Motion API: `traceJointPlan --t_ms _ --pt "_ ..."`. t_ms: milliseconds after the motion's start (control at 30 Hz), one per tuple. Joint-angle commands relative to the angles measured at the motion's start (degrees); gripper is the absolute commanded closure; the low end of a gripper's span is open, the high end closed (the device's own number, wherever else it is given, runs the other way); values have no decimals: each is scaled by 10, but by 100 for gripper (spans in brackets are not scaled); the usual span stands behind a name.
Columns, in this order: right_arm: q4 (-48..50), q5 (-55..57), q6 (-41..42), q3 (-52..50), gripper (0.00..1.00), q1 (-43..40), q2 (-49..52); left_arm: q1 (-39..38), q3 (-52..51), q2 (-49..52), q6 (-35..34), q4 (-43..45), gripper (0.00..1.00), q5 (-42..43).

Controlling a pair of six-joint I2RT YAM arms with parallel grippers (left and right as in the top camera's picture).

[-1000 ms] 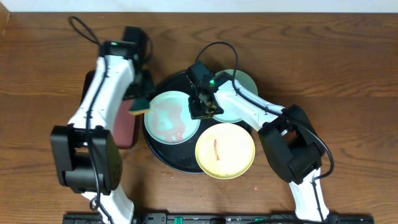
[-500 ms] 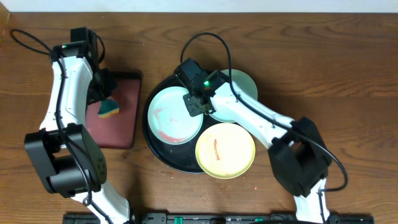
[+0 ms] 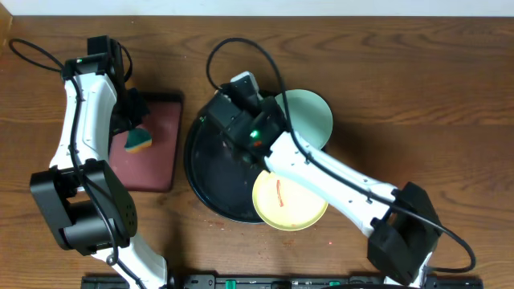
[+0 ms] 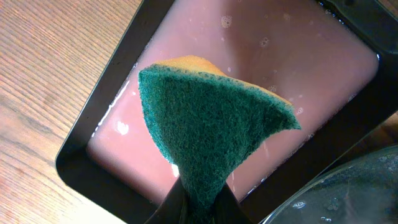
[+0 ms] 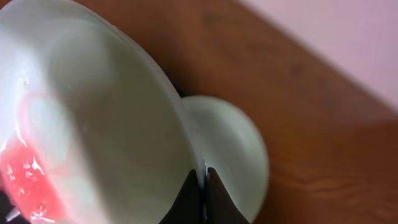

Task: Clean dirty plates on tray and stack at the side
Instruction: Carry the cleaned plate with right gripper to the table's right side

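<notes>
Currently right gripper (image 5: 201,193) clamped on rim of smeared mint plate (image 5: 93,124), held tilted above black tray (image 3: 210,177); left gripper (image 4: 200,202) pinches sponge (image 4: 211,118) over reddish tray (image 4: 311,68), left of plate. You bring sponge rightward.

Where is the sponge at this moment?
In the overhead view the sponge is at the left, pinched by the left gripper above the reddish-brown tray, which lies beside the black tray.
</notes>
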Motion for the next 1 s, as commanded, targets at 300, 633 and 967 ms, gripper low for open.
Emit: traceJointPlan --t_ms 300,633,967 --pt "52 294 -56 12 99 82 -15 2 13 0 5 1 92 2" --pt "54 351 -56 12 99 102 -15 2 13 0 5 1 93 2" --pt "13 170 -55 12 99 83 -15 1 12 0 5 1 92 8"
